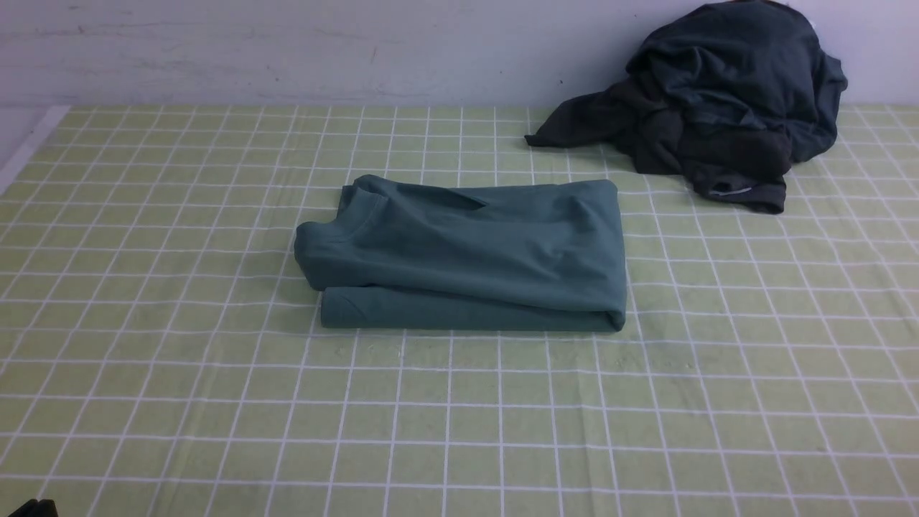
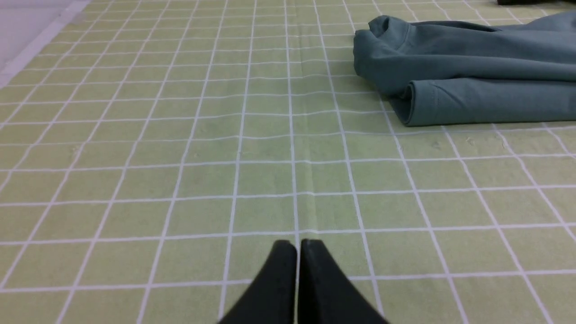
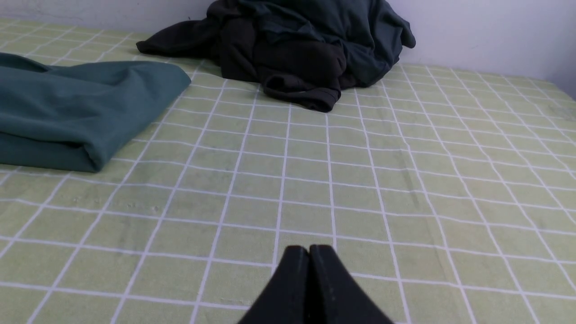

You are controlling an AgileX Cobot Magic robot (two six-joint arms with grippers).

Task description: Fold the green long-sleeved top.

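Note:
The green long-sleeved top (image 1: 467, 255) lies folded into a thick rectangle in the middle of the checked cloth, its collar at the left end. Its collar end (image 2: 450, 76) shows in the left wrist view and its other end (image 3: 76, 108) in the right wrist view. My left gripper (image 2: 298, 245) is shut with nothing in it, hovering over bare cloth well short of the top. Over bare cloth too, my right gripper (image 3: 309, 249) is shut and empty, off to the top's right side. Neither gripper shows in the front view.
A heap of dark charcoal and slate-blue garments (image 1: 718, 100) sits at the back right against the wall, also seen as a dark pile (image 3: 292, 49) in the right wrist view. The green checked tablecloth (image 1: 459, 416) ends at a pale left edge (image 1: 29, 147).

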